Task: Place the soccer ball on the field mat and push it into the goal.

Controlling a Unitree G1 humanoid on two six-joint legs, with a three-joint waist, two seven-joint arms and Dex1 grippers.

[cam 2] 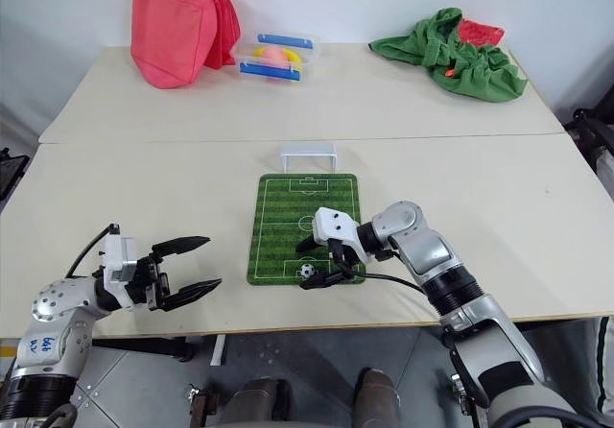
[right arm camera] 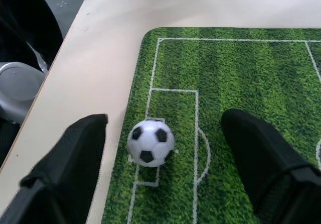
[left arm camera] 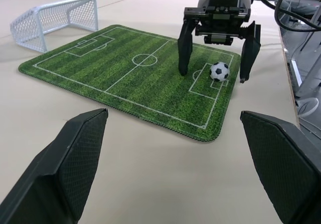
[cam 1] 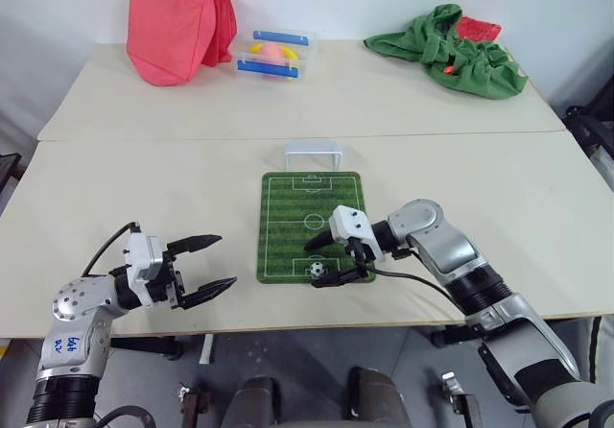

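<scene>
Now round patched soccer ball (right arm camera: 150,143) on grassy striped field mat (right arm camera: 241,73).

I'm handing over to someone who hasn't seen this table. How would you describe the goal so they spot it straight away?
Start at the green field mat near the table's front edge, between the two arms. Just past the mat's far short edge stands the goal, a small white netted frame opening toward the mat. The clear box with blue bars sits farther back, near the red bag.
</scene>
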